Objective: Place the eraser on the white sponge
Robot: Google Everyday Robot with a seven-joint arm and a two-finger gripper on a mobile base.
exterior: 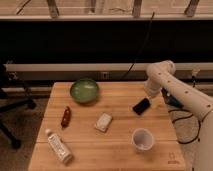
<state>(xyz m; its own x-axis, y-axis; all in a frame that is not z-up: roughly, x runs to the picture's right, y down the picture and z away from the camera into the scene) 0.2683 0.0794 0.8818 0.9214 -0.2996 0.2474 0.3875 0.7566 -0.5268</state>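
Note:
The eraser [141,106], a small flat black slab, is over the right part of the wooden table [120,150], turned at an angle. The white sponge [104,121], a cream block, lies near the table's middle, to the left of and nearer than the eraser. My gripper [148,97] is at the end of the white arm [161,75], right at the eraser's far right end. I cannot tell whether it holds the eraser or whether the eraser rests on the table.
A green bowl [84,90] stands at the back left. A dark red-brown elongated object [65,116] lies at the left, and a white labelled bottle [58,146] lies at the front left. A white cup [142,139] stands at the front right, close to the eraser.

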